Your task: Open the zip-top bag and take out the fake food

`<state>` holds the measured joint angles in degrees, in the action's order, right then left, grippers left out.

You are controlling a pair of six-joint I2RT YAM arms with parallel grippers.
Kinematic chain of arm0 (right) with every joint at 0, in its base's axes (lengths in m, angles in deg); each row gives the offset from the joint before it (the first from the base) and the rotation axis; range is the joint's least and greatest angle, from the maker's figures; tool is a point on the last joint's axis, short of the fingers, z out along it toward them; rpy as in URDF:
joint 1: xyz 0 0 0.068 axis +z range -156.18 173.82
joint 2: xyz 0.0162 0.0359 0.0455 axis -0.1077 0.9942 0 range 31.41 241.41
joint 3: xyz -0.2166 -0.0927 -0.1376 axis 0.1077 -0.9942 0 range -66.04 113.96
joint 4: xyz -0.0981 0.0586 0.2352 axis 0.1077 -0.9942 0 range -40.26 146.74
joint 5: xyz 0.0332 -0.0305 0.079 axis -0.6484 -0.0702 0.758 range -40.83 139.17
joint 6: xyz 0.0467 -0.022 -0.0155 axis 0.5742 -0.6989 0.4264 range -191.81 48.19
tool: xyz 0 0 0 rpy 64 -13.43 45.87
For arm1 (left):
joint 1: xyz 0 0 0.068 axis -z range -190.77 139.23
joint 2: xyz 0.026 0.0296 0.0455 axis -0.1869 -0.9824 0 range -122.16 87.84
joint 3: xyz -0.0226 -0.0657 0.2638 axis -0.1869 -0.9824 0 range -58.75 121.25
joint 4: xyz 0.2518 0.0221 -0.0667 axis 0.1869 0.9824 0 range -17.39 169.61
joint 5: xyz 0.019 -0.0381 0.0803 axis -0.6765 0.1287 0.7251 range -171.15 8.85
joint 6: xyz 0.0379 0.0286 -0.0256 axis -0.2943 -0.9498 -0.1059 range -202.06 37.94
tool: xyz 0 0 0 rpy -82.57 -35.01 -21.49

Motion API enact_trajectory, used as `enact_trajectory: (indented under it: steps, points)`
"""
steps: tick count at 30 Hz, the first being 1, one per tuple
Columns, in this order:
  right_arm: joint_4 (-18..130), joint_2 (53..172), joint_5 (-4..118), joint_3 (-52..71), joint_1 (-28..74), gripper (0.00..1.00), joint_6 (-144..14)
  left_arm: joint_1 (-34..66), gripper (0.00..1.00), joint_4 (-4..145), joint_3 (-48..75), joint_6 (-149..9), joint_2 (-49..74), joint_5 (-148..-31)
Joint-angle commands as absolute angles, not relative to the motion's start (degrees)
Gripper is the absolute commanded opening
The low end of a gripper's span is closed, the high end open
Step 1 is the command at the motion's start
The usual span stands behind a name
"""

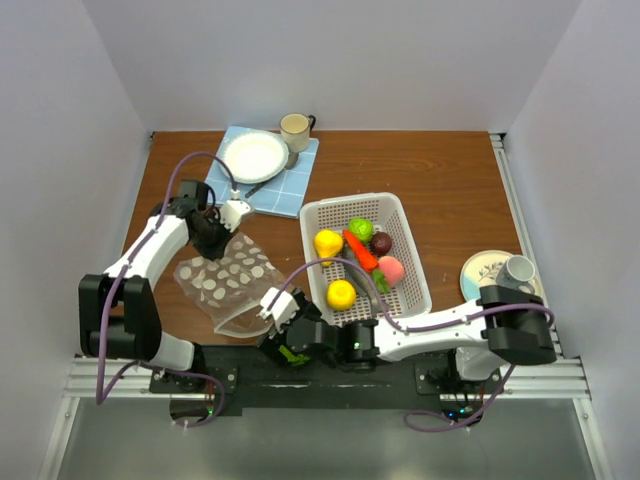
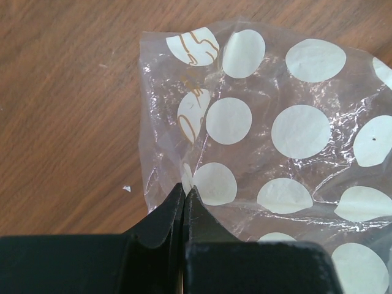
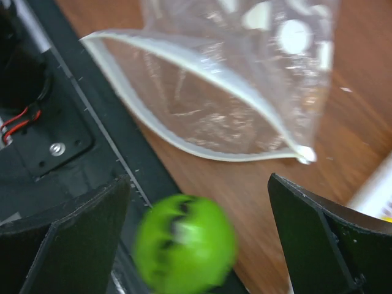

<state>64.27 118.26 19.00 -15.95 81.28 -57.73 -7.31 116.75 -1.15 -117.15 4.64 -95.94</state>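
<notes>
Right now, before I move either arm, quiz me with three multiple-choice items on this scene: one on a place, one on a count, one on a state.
1. Where does the left gripper hold the zip-top bag?
A. at its zip mouth
B. at the end away from the mouth
C. nowhere, it hangs clear

2. How many yellow pieces lie in the white basket?
A. one
B. two
C. four

3. How is the bag's mouth?
A. zipped shut
B. folded under
C. gaping open

Answers:
1 B: its jaws are pinched shut on the plastic at the bag's far end, while the mouth lies toward the arm bases.
2 B: one yellow piece sits at the basket's left side and another at its near end.
3 C: the right wrist view shows the two zip rims parted.
</notes>
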Motion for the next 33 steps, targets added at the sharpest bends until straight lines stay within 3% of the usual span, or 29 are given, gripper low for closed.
enact_trajectory:
  steps: [1, 8, 18, 33]
  points:
    - [62.82, 121.15, 29.81, -13.12, 81.53, 0.99, -59.60, -6.99, 0.00, 114.27, -1.89, -117.57, 4.96, -94.42]
    - [56.92, 117.54, 26.33, -18.58, 81.89, 0.99, -55.73, -6.99, 0.00, 112.51, -2.59, -117.83, 3.82, -94.07]
    - [49.36, 123.26, 20.27, -16.29, 81.80, 0.99, -56.25, -6.99, 0.00, 112.25, -3.29, -118.10, 3.90, -94.69]
    - [34.17, 106.48, 4.18, -15.86, 89.61, 0.99, -47.31, -6.99, 0.00, 111.72, -4.17, -118.53, 3.90, -95.21]
